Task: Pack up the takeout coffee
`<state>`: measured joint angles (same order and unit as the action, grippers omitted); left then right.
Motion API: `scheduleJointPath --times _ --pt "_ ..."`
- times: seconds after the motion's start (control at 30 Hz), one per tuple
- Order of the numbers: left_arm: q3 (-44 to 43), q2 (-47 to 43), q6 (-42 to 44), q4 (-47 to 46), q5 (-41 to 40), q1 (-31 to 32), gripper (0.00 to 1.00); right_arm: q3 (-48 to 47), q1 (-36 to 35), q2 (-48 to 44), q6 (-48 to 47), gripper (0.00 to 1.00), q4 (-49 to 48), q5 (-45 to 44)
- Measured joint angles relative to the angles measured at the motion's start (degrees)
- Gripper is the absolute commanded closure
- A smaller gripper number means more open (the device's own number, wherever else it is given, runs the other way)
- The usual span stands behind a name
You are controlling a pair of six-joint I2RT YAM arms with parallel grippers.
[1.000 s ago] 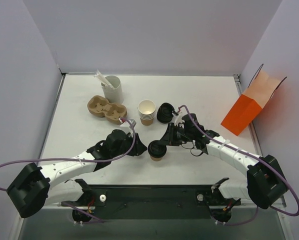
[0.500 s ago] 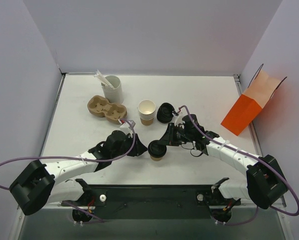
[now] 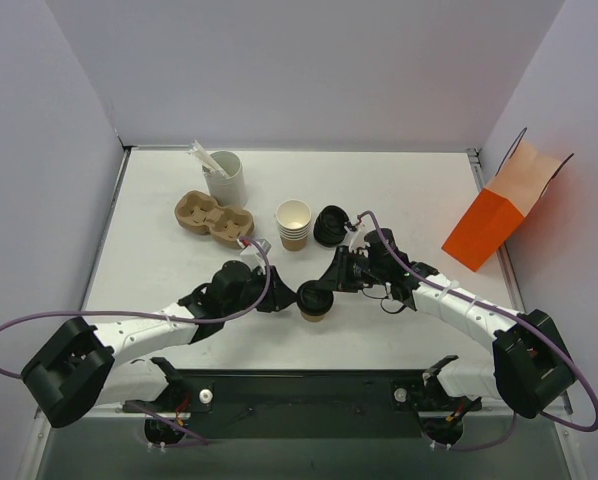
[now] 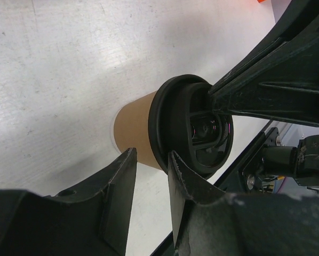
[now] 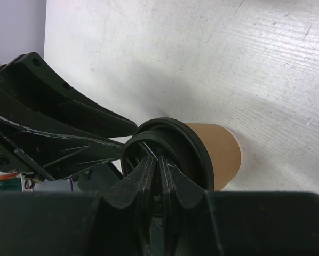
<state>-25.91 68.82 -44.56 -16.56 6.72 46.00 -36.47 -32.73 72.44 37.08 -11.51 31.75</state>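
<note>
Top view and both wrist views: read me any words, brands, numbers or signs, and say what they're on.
No text can be read.
The takeout coffee, its lid and the orange bag: no print visible.
Small red and green label, left edge of right wrist view: too blurred to read.

White-shelled left arm [image 3: 144,333] and right arm [image 3: 469,310], black at joints — a looped purple cable [image 3: 99,316] along each.

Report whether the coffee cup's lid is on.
On: the black lid covers the rim of the tan cup in both wrist views.
</note>
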Motion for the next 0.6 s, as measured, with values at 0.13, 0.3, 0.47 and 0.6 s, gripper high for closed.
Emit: scheduleJointPath --times 0.13,0.3,0.47,0.6 --pt "0.1 2.0 -0.8 -3.0 1.4 0.0 0.64 0.0 0.0 0.0 0.0 0.89 0.0 -0.1" --pt "-0.1 3.0 -2.8 -4.0 1.0 0.0 0.7 0.0 0.1 0.0 0.0 0.89 -0.1 -0.9" --pt "-1.4 2.5 -5.2 0.0 -2.7 1.2 0.71 0.5 0.1 0.0 -0.4 0.89 -0.7 -1.4" --pt "-3.9 3.2 -6.1 4.5 -7.2 3.7 0.7 1.0 0.1 0.0 -0.8 0.89 -1.8 -1.8"
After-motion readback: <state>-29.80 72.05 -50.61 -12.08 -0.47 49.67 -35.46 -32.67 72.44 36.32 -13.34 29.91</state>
